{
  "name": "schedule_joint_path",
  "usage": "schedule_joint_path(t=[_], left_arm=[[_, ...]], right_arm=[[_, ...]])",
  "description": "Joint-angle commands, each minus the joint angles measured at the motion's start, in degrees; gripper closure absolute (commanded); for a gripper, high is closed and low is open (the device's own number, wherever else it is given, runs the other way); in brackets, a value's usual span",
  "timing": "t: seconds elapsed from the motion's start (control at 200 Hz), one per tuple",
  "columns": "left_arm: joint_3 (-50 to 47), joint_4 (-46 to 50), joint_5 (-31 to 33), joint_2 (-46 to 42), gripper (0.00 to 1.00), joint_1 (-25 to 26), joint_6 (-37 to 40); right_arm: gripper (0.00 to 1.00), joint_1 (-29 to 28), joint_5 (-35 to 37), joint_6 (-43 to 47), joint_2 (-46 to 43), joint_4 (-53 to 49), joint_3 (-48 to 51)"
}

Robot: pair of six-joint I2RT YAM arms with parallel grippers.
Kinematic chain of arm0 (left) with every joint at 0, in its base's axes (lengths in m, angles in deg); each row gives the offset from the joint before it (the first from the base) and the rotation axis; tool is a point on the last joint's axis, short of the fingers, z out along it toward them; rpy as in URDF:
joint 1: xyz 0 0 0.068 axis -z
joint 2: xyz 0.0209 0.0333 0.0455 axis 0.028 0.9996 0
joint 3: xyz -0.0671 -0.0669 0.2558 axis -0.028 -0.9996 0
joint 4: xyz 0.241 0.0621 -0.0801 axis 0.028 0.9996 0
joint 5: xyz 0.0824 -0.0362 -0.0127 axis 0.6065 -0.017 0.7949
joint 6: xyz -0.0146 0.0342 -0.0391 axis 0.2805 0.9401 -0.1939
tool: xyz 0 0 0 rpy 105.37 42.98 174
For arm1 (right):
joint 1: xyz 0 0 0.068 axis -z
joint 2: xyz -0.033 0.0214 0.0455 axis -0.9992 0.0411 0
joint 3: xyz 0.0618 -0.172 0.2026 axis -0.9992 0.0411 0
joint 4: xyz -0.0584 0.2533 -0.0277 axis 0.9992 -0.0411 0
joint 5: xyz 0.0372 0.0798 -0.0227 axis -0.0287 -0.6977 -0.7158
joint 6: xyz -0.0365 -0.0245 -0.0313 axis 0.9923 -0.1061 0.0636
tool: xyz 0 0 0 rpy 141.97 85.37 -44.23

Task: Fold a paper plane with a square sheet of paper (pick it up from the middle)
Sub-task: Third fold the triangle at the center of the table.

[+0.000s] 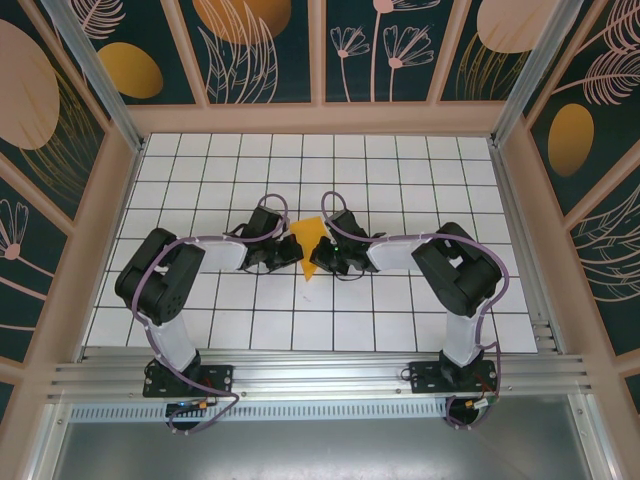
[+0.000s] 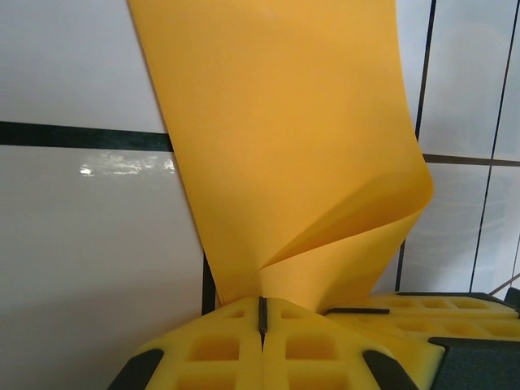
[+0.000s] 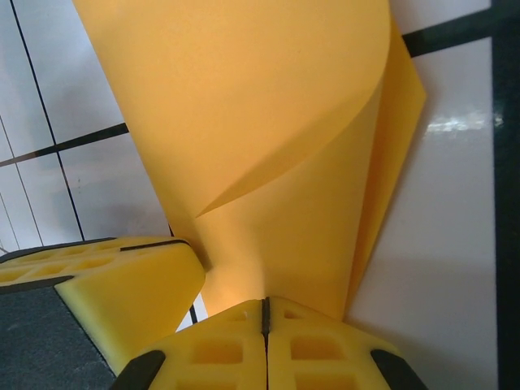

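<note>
The work surface is a glossy white tabletop [image 1: 400, 320] ruled into square tiles by thin black grid lines; the left wrist view shows a bright glare patch [image 2: 122, 166] on it. Dark teal wall panels [image 1: 430, 40] printed with peach and orange botanical shapes enclose three sides, set in a pale wooden frame [image 1: 318, 50]. A silver extruded aluminium rail [image 1: 320, 375] runs along the near edge, with a grey sheet-metal shelf [image 1: 320, 450] below it.
</note>
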Motion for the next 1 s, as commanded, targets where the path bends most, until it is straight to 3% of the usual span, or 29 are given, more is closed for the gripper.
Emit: schedule_joint_path(t=[0.0,0.265,0.996], left_arm=[[1.2,4.5,3.4,1.8,1.00,0.3,2.0],[-0.7,5.1,5.5,2.8,1.00,0.5,2.5],[-1.3,4.7,5.8,2.4,1.00,0.5,2.3]], right_arm=[[0.93,-0.2,-0.8,2.7,-2.2,1.1,1.0],[0.92,-0.9,-3.3,6.3,-8.5,2.1,3.9],[0.94,-3.3,-6.8,3.8,-1.7,6.5,7.0]])
